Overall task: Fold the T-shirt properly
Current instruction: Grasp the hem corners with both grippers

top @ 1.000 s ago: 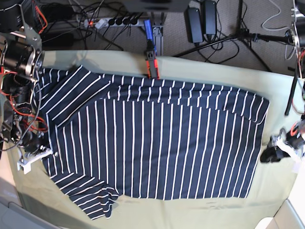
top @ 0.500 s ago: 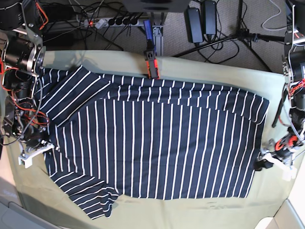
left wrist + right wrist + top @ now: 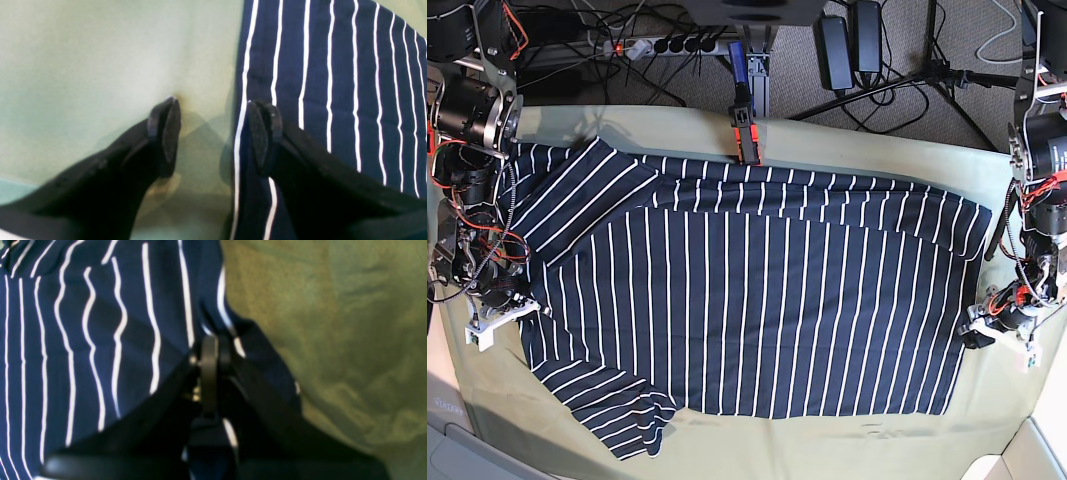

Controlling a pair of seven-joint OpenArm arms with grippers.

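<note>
Navy T-shirt (image 3: 747,300) flat, lengthwise left-right | left claw (image 3: 213,133) spread | right claw (image 3: 213,350) pinching T-shirt

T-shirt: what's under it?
The T-shirt lies on the olive-green table cloth, which shows around its edges. Whatever else lies beneath is covered. The right gripper pinches its edge; the left gripper straddles its hem, open.

Base overhead; 2 close wrist views onto T-shirt (image 3: 747,290) edges.
</note>
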